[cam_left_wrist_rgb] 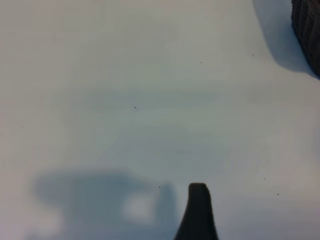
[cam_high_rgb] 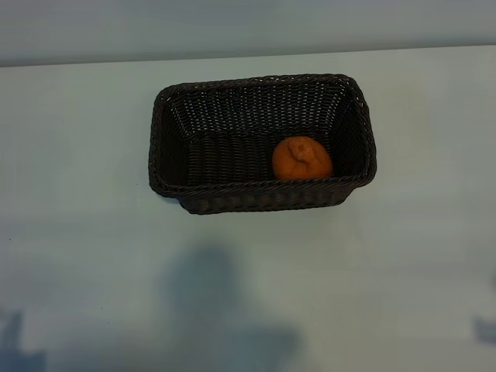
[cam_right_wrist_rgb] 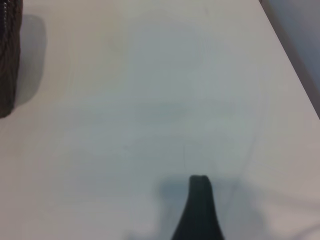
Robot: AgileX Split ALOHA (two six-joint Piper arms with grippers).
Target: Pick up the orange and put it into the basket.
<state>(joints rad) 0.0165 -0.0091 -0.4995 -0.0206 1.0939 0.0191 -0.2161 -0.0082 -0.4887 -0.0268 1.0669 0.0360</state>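
Observation:
The orange (cam_high_rgb: pixel 301 159) lies inside the dark woven basket (cam_high_rgb: pixel 167 139), on its floor at the right end, close to the near wall. Neither arm shows in the exterior view. In the left wrist view a single dark finger (cam_left_wrist_rgb: pixel 198 212) hangs over bare table, with a corner of the basket (cam_left_wrist_rgb: pixel 307 30) far off. The right wrist view likewise shows one dark finger (cam_right_wrist_rgb: pixel 200 210) above the table, and the basket's end (cam_right_wrist_rgb: pixel 9 60) lies well away. Both grippers are open, and nothing sits beside either visible finger.
The basket stands on a pale table (cam_high_rgb: pixel 403 256) with bare surface on all sides. Soft shadows fall on the table's near part (cam_high_rgb: pixel 209 302). The table's edge (cam_right_wrist_rgb: pixel 295 55) runs past the right gripper, with grey floor beyond.

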